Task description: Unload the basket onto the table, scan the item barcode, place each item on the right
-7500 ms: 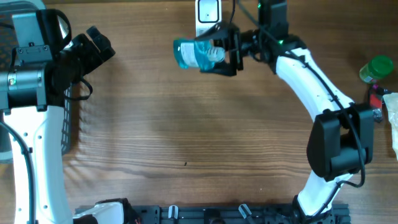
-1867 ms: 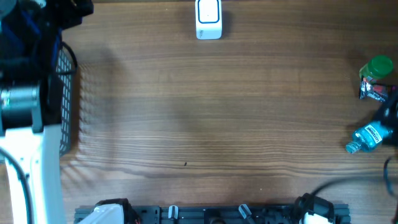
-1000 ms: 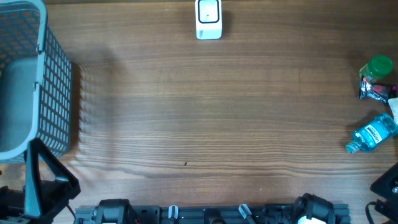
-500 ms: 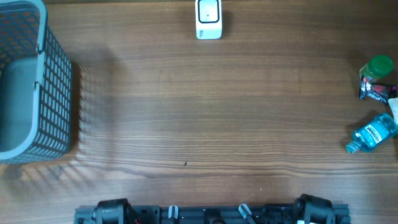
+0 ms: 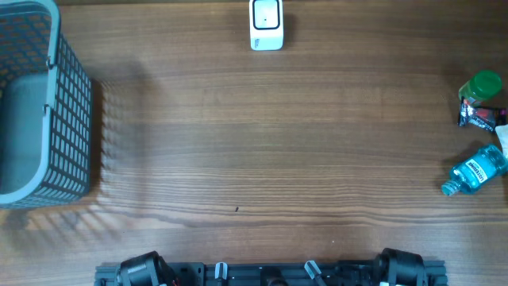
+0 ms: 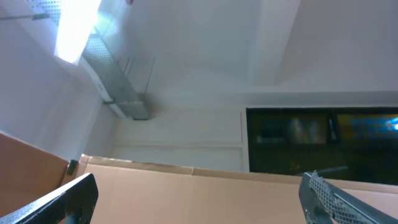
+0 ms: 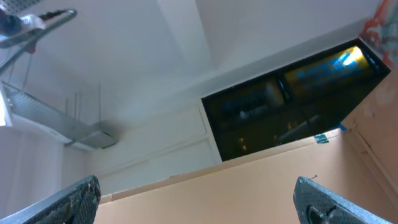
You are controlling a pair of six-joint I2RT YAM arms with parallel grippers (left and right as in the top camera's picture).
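blue bottle [image 5: 475, 171] and scanner [image 5: 266, 24] show only overhead; wrist views catch ceiling [image 6: 205, 50] past released left hand [image 6: 198, 190] and right hand [image 7: 196, 193].

Brown wood-grain counter [image 5: 270, 159] seen from overhead, items only at its edges.

Far left: grey plastic mesh basket [image 5: 75, 135] standing upright on the counter, partly cut off by the frame. Top centre, at the far edge: small white boxy barcode scanner [image 5: 266, 24], well apart from everything else. Right edge, top to bottom: round green-lidded container [image 5: 482, 86], upright. Dark crinkled packet with red print [image 5: 479, 117] just below it, contact unclear. Clear blue plastic bottle with a white label [image 5: 475, 171] on its side, diagonal, neck toward lower left, near the packet. Black mounting rail [image 5: 270, 274] runs along the near edge. Wood grain runs left to right.
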